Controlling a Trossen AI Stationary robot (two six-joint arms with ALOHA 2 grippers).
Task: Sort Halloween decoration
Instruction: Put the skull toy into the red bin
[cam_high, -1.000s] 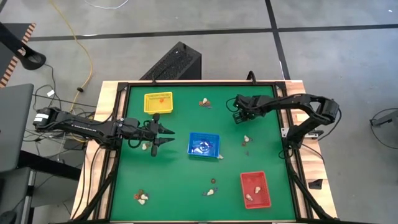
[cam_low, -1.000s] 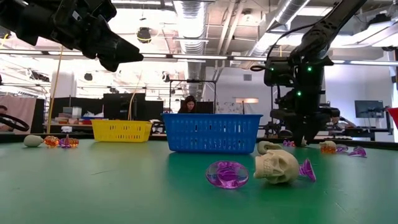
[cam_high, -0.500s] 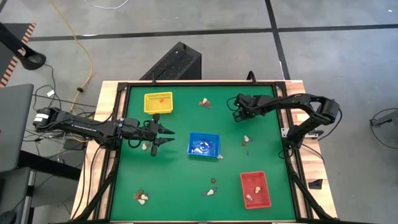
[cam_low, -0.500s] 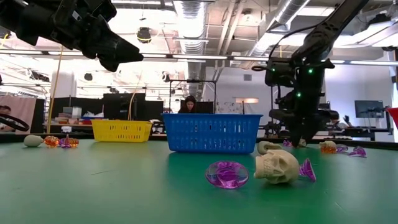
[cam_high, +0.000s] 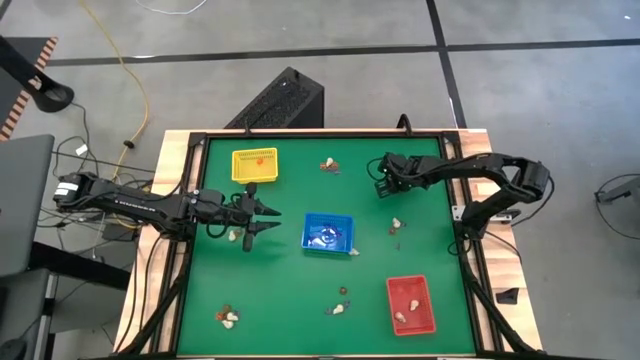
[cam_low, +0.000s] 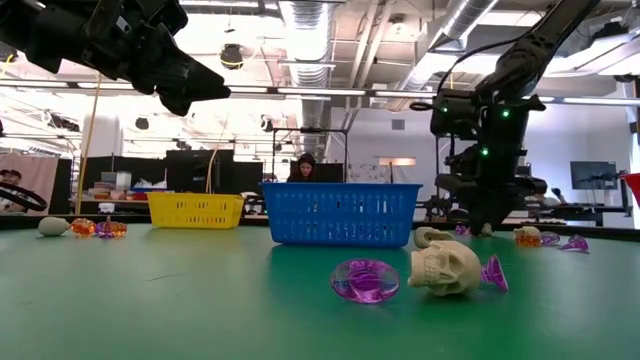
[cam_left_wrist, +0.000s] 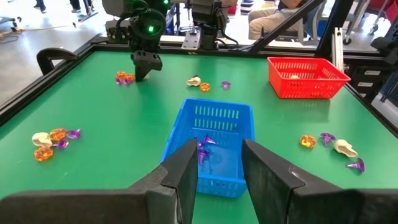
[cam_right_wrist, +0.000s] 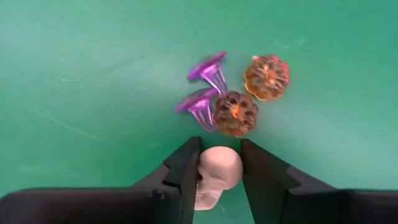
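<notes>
From above: sorting well short of done, with trinkets (cam_high: 340, 305) lying loose in small clusters over the worktop (cam_high: 290, 290). Pick in hand at the right gripper (cam_high: 383, 187), low between the right edge and the middle, nearer the edge with the yellow tray (cam_high: 254, 165). Left gripper (cam_high: 268, 219) waiting between the left edge and the blue tray (cam_high: 328, 232), fingers forked apart. Red tray (cam_high: 411, 304) near the right corner of the opposite edge, a pale piece in it.

At table height: right gripper down at the green surface behind the blue tray; left gripper high, well clear of everything.

From the left wrist: own fingers (cam_left_wrist: 186, 171) apart, nothing between them, pointing into the blue tray.

From the right wrist: fingers pressed on both sides of a cream skull (cam_right_wrist: 214, 174), so clamped on it by the look. Brown pumpkin (cam_right_wrist: 235, 113) just beside the skull's top, two purple pieces (cam_right_wrist: 200, 107) touching that pumpkin, an orange pumpkin (cam_right_wrist: 266, 77) close by.

Next, as judged: fingers open again first, then a fresh grip on the skull, with the red tray probably the home for cream pieces. Open green along the right edge; only one small cluster (cam_high: 397, 226) and the tray's rim to clear
</notes>
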